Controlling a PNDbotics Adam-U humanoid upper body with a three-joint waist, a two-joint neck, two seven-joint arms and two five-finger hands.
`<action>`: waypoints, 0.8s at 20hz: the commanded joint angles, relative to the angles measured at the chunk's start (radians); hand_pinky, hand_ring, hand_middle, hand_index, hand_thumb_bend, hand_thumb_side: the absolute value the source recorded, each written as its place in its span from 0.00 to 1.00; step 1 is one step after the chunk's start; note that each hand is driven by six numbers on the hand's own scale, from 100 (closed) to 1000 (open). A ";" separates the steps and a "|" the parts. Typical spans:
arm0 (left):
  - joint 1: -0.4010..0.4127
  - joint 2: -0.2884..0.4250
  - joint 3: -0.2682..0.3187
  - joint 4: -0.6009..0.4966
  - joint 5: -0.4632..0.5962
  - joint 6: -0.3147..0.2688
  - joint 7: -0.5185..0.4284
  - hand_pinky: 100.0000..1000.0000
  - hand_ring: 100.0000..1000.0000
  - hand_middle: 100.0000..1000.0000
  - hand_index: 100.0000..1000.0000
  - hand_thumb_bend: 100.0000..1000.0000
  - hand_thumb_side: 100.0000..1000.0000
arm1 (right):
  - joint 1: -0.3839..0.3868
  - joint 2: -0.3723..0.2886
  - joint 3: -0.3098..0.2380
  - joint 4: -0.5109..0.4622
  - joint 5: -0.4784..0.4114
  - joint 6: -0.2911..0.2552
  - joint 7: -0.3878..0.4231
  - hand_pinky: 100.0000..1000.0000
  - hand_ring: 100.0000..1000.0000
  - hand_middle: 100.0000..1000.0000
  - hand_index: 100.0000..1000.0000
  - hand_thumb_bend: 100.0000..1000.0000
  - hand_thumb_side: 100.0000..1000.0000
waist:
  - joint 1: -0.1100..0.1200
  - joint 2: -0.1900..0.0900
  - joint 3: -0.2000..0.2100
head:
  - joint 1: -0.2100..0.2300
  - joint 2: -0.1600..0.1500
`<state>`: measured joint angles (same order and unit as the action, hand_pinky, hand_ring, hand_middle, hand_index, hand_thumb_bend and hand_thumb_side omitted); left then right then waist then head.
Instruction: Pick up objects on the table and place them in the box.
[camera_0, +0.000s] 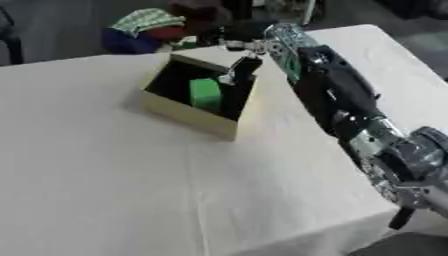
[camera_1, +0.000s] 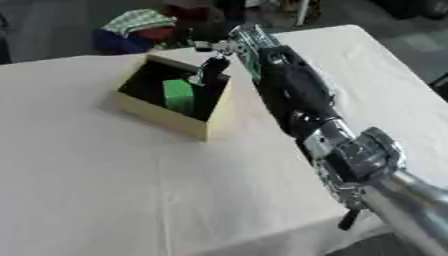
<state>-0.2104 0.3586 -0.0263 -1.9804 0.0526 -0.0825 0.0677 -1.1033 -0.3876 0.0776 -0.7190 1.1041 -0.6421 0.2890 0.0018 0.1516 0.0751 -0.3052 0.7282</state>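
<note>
The box (camera_0: 194, 111) sits toward the far edge of the table (camera_0: 105, 190), a little left of the middle of that edge, with its open top facing up and its pale front wall toward you. Inside it you already have one green block (camera_0: 206, 94), standing against the dark interior near the front wall. That piece looks delivered.

Your right hand (camera_0: 243, 69) is stretched out across the table from the near right corner and hangs over the right side of the box, fingers pointing mostly sideways to the left. From these views you cannot tell whether the fingers are spread or closed round anything; the hand is dark against the dark inside of the box, and nothing coloured shows between the fingers. Your left hand is not in view.

On the bare cloth of the table I see no other loose objects: the near half, the left side and the right edge show nothing to collect. Beyond the far edge there is a heap of coloured things (camera_0: 149, 29), green-checked, red and blue, but it seems to lie off the table, so I would not count it.

My reading is that the task is at or close to its end: one block in the box, nothing visibly waiting.
</note>
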 joint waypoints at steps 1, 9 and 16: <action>-0.005 0.014 0.008 -0.020 -0.002 0.000 0.004 0.69 0.51 0.49 0.80 0.00 0.73 | -0.006 -0.077 -0.026 -0.078 -0.132 -0.004 -0.024 0.82 0.99 1.00 1.00 0.08 0.29 | 0.002 -0.018 -0.005 | 0.009 0.000; -0.004 0.016 0.013 -0.020 -0.008 -0.001 0.009 0.69 0.51 0.49 0.80 0.00 0.73 | 0.138 -0.238 -0.065 -0.321 -0.500 0.058 -0.079 0.79 1.00 0.96 1.00 0.02 0.24 | -0.002 -0.012 -0.020 | 0.025 -0.003; -0.005 0.016 0.018 -0.020 -0.012 -0.001 0.015 0.69 0.51 0.49 0.80 0.00 0.73 | 0.288 -0.337 -0.115 -0.477 -0.658 0.119 -0.068 0.78 0.99 0.94 1.00 0.01 0.22 | -0.002 -0.003 -0.027 | 0.036 -0.006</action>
<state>-0.2057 0.3586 -0.0195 -1.9804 0.0437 -0.0831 0.0774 -0.8009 -0.6758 -0.0147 -1.1503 0.4723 -0.5364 0.2258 -0.0007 0.1617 0.0484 -0.2736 0.7283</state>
